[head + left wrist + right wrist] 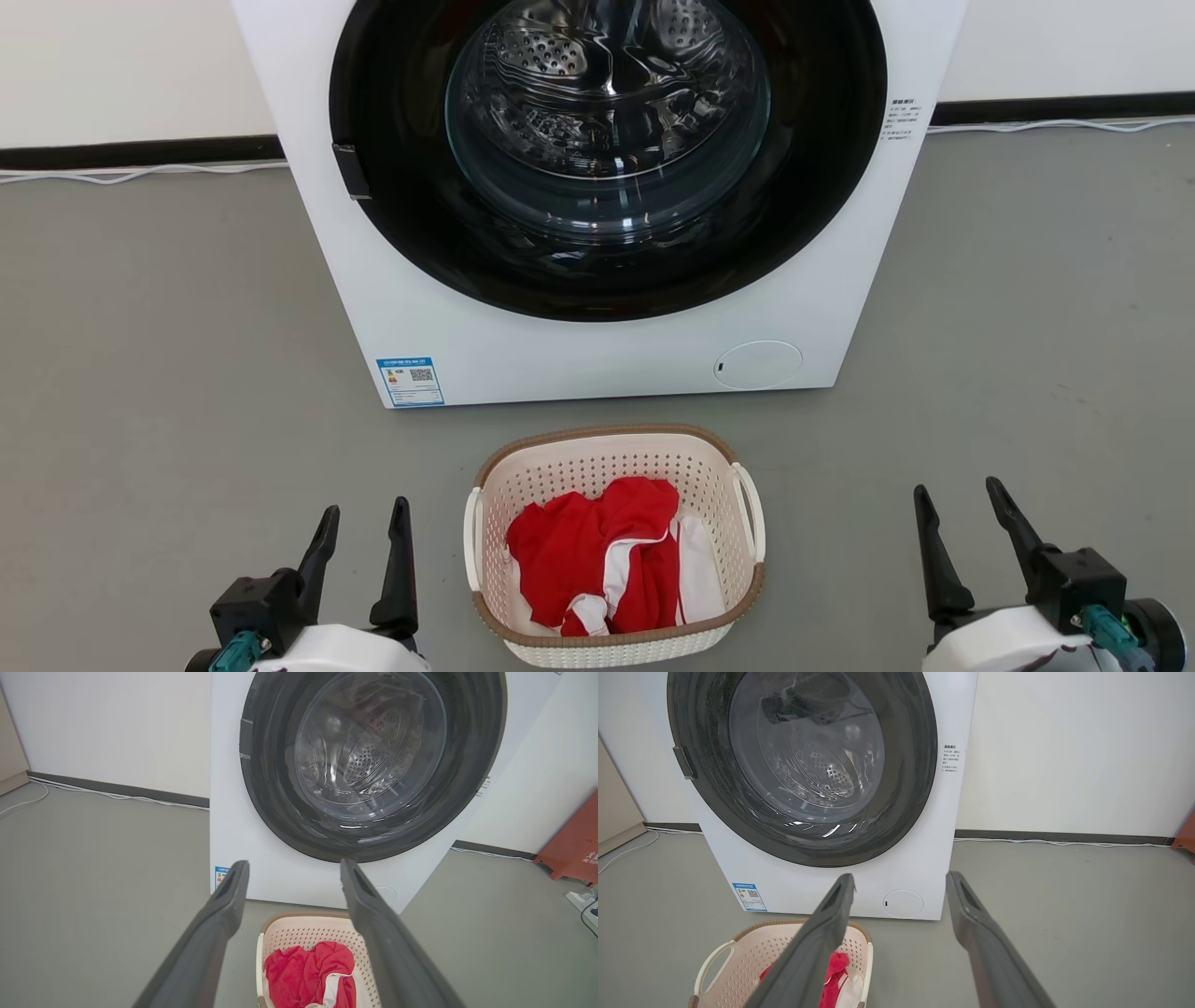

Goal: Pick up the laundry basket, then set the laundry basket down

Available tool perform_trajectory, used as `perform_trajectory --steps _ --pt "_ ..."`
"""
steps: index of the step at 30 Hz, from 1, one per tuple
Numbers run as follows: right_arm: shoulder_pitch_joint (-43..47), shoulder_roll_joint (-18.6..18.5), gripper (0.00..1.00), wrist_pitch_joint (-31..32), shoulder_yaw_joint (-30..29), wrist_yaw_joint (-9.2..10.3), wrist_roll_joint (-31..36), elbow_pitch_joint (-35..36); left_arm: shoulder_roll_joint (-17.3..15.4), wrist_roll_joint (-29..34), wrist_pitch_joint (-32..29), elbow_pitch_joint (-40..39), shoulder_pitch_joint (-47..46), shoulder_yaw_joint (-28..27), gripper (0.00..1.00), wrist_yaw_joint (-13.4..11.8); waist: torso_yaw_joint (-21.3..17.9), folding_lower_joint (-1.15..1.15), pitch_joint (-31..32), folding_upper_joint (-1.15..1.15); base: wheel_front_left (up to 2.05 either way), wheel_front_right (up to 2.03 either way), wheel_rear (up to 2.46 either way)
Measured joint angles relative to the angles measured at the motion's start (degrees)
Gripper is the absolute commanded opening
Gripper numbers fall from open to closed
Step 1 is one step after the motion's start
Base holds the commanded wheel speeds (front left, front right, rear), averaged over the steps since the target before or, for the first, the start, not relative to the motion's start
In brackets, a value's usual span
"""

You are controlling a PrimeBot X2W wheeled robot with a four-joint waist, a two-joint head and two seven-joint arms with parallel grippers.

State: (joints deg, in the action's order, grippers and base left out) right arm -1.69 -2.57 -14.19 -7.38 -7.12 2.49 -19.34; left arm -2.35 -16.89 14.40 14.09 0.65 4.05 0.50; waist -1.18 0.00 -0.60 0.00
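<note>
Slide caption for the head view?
Left gripper and right gripper, open, flank laundry basket of red-and-white clothes before washing machine.

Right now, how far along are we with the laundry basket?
Done: nothing; the laundry basket sits on the floor before the washing machine, red clothes inside. In hand: the left gripper and right gripper flank it, fingers open, clear of its handles. Left: grip, lift, set down.

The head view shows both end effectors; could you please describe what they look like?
The left end effector and right end effector match: two long, dark, tapering fingers on a black block, a teal fitting beside it, and a rounded white wrist shell.
</note>
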Motion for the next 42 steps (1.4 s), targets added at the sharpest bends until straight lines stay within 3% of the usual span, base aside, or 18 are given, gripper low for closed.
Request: perform_trajectory --steps 21,33,42 --pt "-1.12 0.00 1.00 -0.01 0.92 0.00 0.11 0.53 -0.01 0.31 0.00 0.33 -0.08 0.07 1.00 0.01 0.47 0.00 -1.64 0.00 0.00 0.00 0.00" --pt "-7.05 -0.07 1.00 -0.01 1.00 0.00 0.52 0.13 0.01 0.32 0.07 2.85 -6.20 0.74 1.00 -0.78 1.08 0.00 -8.01 0.00 0.00 0.00 0.00" --pt "-16.17 -0.19 1.00 -0.02 1.38 -0.01 0.60 -6.49 0.12 -0.04 0.24 8.55 -15.83 2.23 1.00 -1.60 1.70 0.00 -15.79 0.00 0.00 0.00 0.00"
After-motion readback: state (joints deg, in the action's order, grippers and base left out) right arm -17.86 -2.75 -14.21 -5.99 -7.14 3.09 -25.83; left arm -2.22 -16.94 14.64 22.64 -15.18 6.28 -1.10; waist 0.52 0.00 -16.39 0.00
